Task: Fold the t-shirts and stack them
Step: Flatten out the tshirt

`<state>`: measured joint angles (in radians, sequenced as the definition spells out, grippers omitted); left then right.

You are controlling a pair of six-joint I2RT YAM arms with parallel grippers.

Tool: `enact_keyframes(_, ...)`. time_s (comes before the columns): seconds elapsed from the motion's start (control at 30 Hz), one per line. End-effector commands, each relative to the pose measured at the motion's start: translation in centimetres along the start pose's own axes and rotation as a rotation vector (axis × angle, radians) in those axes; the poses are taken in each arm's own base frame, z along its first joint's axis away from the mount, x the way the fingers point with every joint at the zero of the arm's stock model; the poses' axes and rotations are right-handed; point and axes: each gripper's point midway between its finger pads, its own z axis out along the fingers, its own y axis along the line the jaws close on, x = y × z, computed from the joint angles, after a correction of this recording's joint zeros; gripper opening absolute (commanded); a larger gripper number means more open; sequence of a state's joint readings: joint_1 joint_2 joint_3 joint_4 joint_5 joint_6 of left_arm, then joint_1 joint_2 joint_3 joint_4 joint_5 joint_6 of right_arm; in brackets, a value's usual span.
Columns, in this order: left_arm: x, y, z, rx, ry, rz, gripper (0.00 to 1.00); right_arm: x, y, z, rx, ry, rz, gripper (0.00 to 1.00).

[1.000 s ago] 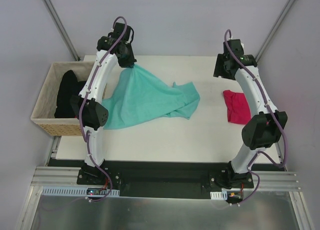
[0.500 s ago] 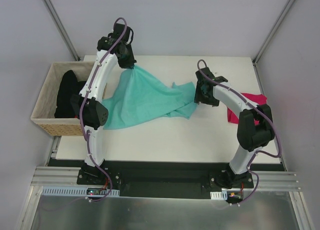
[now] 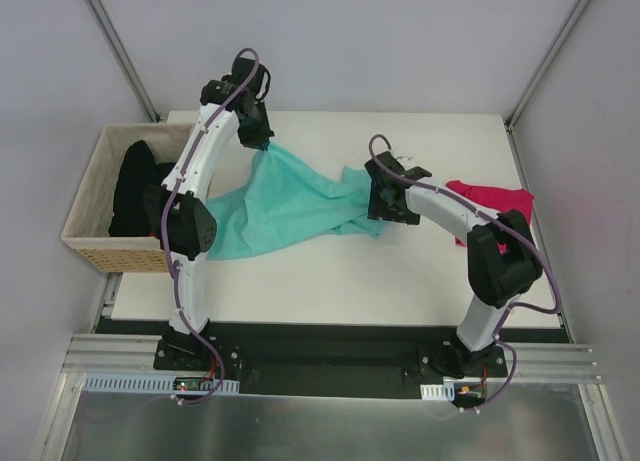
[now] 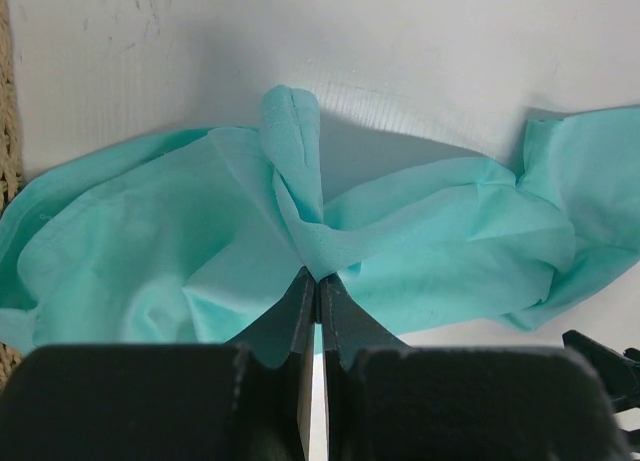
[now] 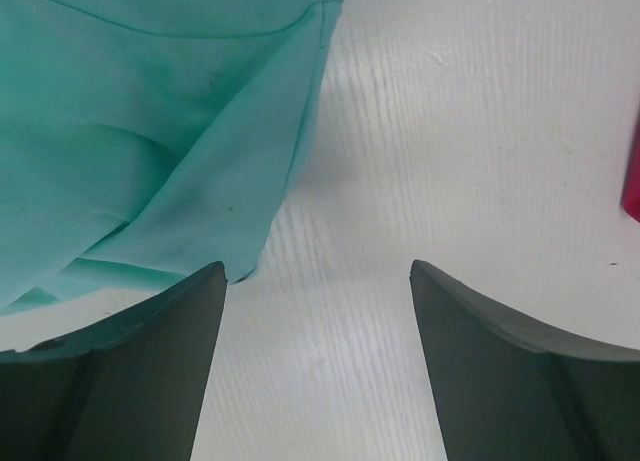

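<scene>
Left gripper (image 4: 312, 276) is pinched tight on a bunched fold of the teal t-shirt (image 3: 300, 196), which trails away below it across the table (image 3: 330, 271). Right gripper (image 5: 318, 268) has its jaws spread wide, with the shirt's hem just off its left finger. It is likely there to take a second corner for spreading.

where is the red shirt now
In the top view the red shirt lies at the right of the table, partly under the right arm, apart from the teal shirt.
</scene>
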<state>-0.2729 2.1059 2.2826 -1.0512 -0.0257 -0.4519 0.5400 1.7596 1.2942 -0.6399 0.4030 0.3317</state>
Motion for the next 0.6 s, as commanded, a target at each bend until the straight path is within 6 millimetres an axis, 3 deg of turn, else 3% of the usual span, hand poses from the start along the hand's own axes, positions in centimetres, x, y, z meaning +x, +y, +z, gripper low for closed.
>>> enact_keyframes(0.0,-0.3,0.3,-2.6,0.012,-0.040,0.022,0.00,-1.3,1.9,-0.3,-0.033,-0.039,0.033,0.79)
enact_keyframes(0.07,0.0,0.6,-2.6,0.004,-0.034,0.018,0.00,-2.2,2.2,0.3,-0.016,-0.044,-0.013,0.80)
enact_keyframes(0.13,0.5,0.9,-2.5,-0.008,-0.025,0.010,0.00,-5.7,2.5,-0.4,-0.006,-0.103,-0.046,0.81)
enact_keyframes(0.2,0.5,1.0,-2.5,-0.007,-0.026,0.009,0.00,-6.9,2.5,0.8,0.010,-0.082,-0.065,0.81)
enact_keyframes(0.23,0.5,1.0,-2.6,-0.008,-0.028,0.007,0.00,-9.1,3.2,0.0,-0.014,-0.120,-0.053,0.81)
enact_keyframes(0.33,0.2,0.9,-2.7,-0.007,-0.038,0.008,0.00,-11.4,3.3,1.0,-0.024,-0.132,-0.048,0.81)
enact_keyframes(0.57,0.3,0.7,-2.6,0.000,-0.026,-0.002,0.00,-13.9,1.9,4.4,-0.048,-0.111,0.000,0.81)
